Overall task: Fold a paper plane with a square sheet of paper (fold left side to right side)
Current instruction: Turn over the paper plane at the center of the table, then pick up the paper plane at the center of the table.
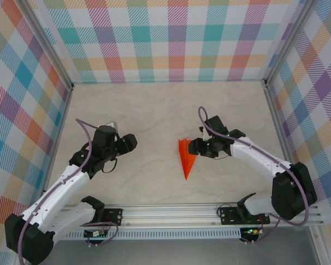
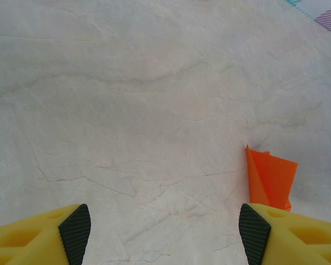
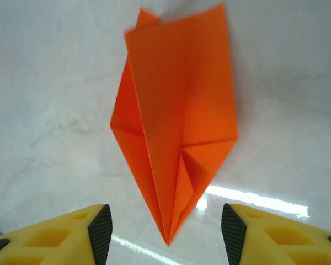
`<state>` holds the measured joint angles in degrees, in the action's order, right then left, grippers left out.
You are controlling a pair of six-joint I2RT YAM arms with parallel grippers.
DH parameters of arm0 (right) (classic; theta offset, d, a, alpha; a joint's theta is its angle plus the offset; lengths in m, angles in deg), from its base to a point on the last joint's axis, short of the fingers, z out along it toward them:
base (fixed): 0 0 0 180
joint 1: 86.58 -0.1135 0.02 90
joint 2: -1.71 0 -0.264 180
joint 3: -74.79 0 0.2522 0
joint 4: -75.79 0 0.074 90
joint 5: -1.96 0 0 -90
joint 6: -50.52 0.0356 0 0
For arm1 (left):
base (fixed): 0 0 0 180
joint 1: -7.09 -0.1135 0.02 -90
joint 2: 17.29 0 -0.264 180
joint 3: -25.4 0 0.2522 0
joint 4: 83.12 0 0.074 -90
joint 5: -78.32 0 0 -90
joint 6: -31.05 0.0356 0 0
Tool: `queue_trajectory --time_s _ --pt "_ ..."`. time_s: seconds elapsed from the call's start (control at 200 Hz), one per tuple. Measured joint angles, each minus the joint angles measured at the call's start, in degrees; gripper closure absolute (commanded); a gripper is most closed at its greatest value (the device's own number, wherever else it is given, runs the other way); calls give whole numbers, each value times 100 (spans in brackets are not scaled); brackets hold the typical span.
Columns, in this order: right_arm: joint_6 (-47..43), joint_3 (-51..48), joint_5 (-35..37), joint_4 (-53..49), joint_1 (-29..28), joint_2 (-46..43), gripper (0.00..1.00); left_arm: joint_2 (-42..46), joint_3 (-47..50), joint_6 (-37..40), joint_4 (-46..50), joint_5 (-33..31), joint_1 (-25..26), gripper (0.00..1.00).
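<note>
The square sheet of paper is folded into a narrow, pointed orange paper plane [image 1: 185,157] that lies flat on the marbled table, tip toward the near edge. In the right wrist view the paper plane [image 3: 176,121] shows its centre crease and folded flaps. My open right gripper [image 3: 163,232] is above the table beside the plane's wide end, the plane untouched by either pad. From above, the right gripper [image 1: 194,147] sits at the plane's right edge. My left gripper [image 1: 131,142] stands open well to the left with nothing in it. Its wrist view has that gripper [image 2: 165,234] over bare table and a corner of the plane [image 2: 270,176] at the right.
Checked walls [image 1: 165,38] close in the table [image 1: 149,105] on three sides, with metal posts at the corners. An aluminium rail [image 1: 209,212] carrying both arm bases runs along the near edge.
</note>
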<state>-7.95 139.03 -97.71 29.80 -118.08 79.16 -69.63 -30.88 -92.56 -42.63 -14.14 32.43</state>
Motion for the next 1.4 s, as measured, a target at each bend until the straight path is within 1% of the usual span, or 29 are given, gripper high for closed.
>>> queue_trajectory --time_s 0.21,0.38,0.485,0.675,0.845,0.945,1.13,1.2,1.295,1.34,1.4 --pt "256 -76 120 -26 -614 616 39 -33 13 0 -52 11 0 24" --pt "319 2 181 -24 -774 1010 39 -42 33 0 -85 26 0 24" --pt "363 125 219 -15 -833 1198 42 -42 39 2 -101 28 0 23" --pt "369 376 310 4 -951 1447 55 -42 39 2 -136 26 0 23" --pt "380 450 413 2 -977 1596 63 -42 39 2 -136 26 0 22" --pt "378 450 474 0 -977 1674 67 -42 39 2 -136 26 0 22" --pt "380 457 564 7 -977 1777 70 -42 39 2 -136 26 0 22" --pt "374 501 577 9 -977 1912 75 -42 39 2 -133 26 0 21" --pt "376 678 651 -28 -977 2133 86 -42 39 7 -131 24 0 18" --pt "341 850 752 -122 -977 2227 89 -39 39 24 -127 24 0 15" --pt "313 1185 901 -326 -977 2326 90 -24 39 35 -105 24 0 14"
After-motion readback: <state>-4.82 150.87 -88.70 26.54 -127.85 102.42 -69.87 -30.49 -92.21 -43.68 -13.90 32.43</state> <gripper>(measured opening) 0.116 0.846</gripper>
